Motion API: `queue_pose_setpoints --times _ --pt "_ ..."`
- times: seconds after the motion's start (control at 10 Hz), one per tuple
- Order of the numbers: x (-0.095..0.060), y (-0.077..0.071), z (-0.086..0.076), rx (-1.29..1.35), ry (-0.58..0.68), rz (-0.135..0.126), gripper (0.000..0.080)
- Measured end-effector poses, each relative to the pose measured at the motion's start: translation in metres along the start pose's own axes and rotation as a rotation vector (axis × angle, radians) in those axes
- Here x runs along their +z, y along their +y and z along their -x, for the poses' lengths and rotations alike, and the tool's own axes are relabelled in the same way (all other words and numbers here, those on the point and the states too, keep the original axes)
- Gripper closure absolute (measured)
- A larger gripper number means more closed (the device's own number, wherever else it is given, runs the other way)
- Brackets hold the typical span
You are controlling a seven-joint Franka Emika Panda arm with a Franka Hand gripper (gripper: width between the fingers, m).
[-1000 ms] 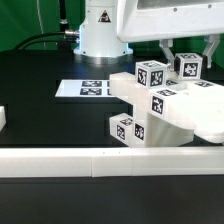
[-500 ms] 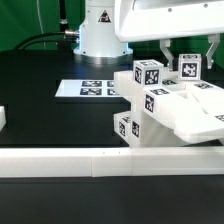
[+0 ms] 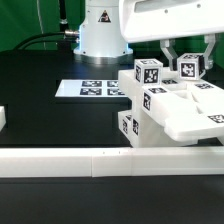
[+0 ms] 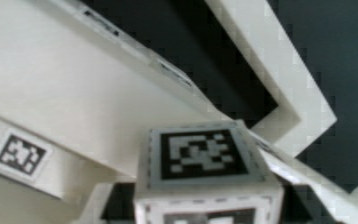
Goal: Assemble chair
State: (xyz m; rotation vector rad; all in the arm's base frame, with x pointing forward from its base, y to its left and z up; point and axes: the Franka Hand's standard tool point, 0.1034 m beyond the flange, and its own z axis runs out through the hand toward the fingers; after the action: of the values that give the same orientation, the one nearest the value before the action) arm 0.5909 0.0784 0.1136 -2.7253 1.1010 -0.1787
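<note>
Chair: partly built; white panels and tagged square legs joined into one cluster, tilted, on the exterior view's right.
Position: lower edge near or against the long white rail; can't tell if resting fully on the surface.
Tool: above the cluster, fingers either side of a tagged leg block at top; looks clenched on it, contact not fully clear.
Wrist view: tagged block close up, white panels behind; confirms tool at the part.
Done: several legs + panels look attached.
Left: prob. seating this leg; other parts not visible, so remainder unclear.
Marker board: flat on surface, behind the chair, apart.
</note>
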Motion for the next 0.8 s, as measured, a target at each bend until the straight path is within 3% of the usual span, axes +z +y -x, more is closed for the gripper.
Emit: queue_pose_setpoints --times 0.8 --pt "0.003 -0.008 0.011 0.680 -0.026 -0.020 0.0517"
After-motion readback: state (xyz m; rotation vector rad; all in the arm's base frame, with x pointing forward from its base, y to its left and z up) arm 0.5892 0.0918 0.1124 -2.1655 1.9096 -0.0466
